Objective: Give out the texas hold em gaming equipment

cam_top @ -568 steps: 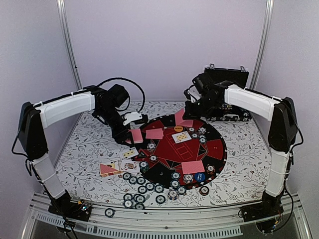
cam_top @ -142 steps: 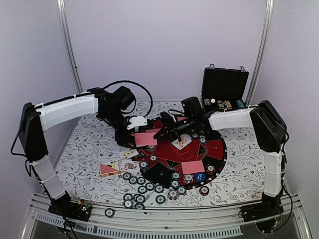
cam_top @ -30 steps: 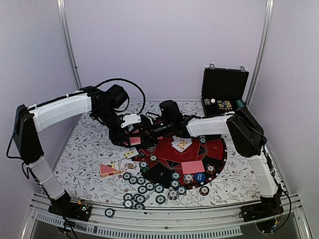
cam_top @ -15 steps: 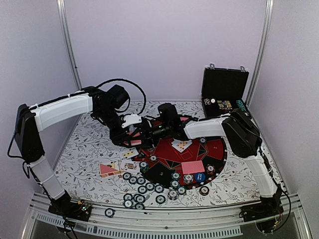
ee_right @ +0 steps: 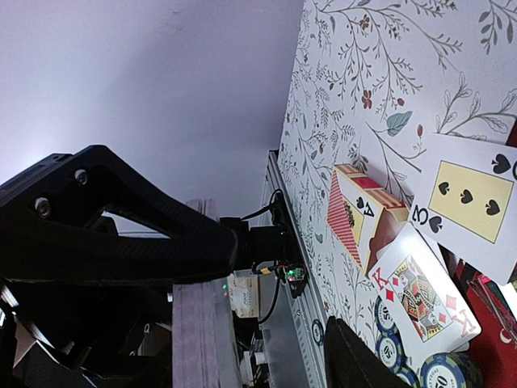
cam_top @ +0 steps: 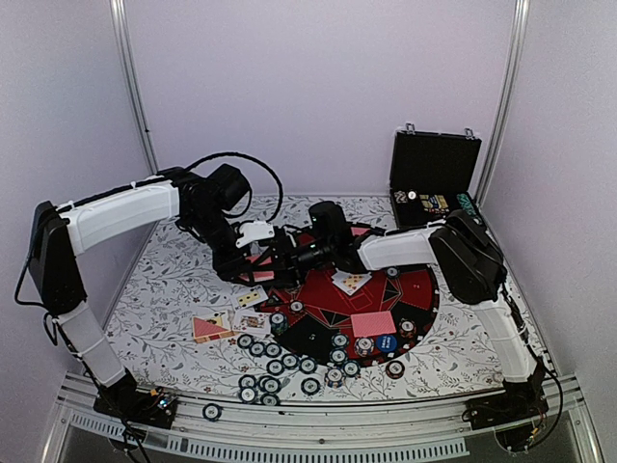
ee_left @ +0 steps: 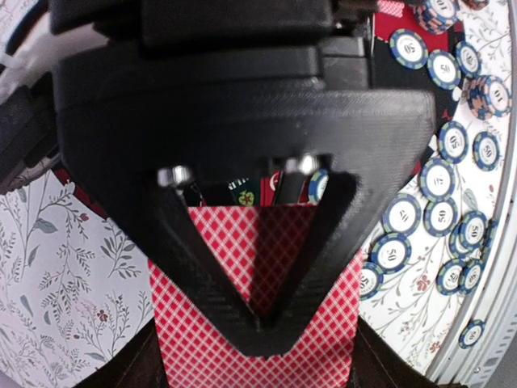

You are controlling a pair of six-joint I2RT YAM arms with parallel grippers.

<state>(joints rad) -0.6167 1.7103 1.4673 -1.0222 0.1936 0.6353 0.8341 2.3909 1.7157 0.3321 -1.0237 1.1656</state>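
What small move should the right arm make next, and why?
Probably draw the right end effector back toward the mat with one card: the left end effector is clamped on the red-backed cards, and the right one sits at them, still closing.

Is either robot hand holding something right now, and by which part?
The left hand grips a stack of red-backed playing cards near its middle. The right hand reaches toward it, but it does not grip yet.
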